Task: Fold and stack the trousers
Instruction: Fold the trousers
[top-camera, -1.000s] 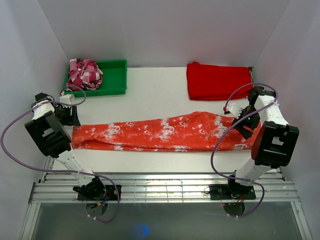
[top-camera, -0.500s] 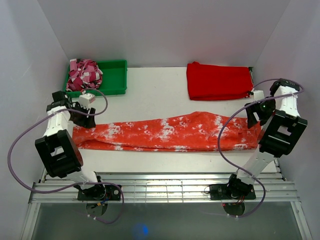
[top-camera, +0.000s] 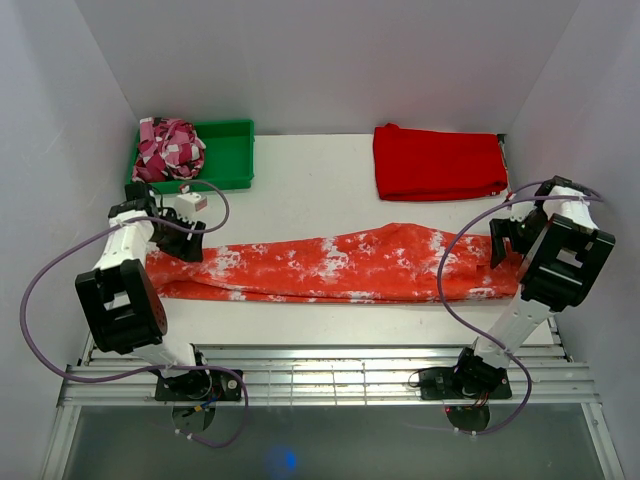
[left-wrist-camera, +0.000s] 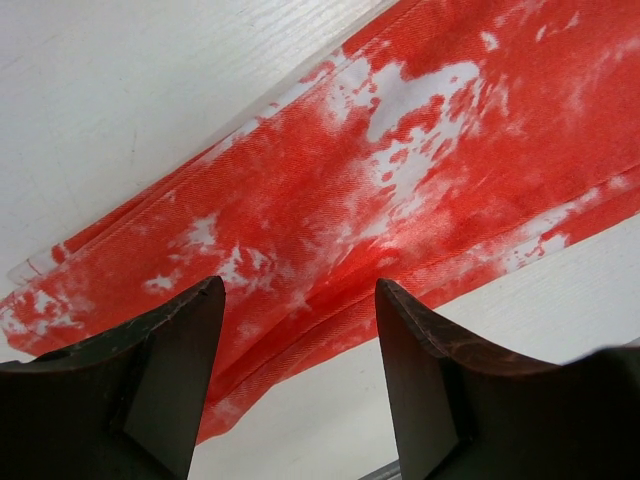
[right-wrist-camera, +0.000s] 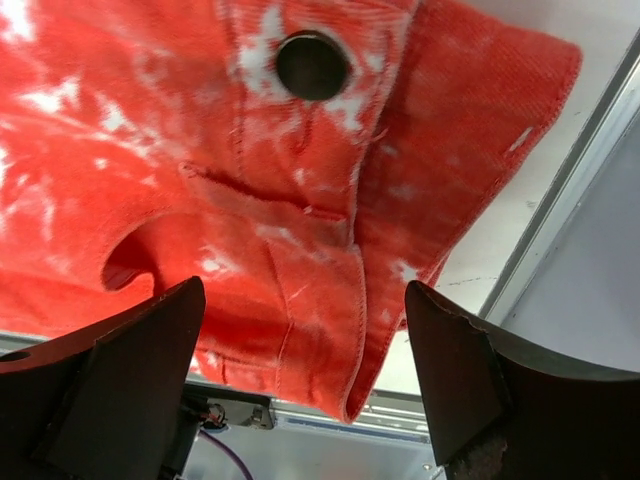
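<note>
Lying stretched lengthwise across the counter (top-camera: 320, 190), the trousers (top-camera: 340, 262) are being presented flat and full-length, seemingly so each end can be taken for a fold. The left end effector (left-wrist-camera: 300, 288) is being held open, empty, over the cuff end, and the right end effector (right-wrist-camera: 305, 288) is being held open, empty, over the waistband

One trousers (top-camera: 330, 265), one red cloth (top-camera: 437, 163), one tray (top-camera: 228, 160), one pink bundle (top-camera: 168, 148)

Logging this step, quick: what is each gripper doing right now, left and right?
Left gripper: open, holding nothing, above the leg end of the white-speckled orange-red cloth trousers.
Right gripper: open, holding nothing, above their waist end.
</note>
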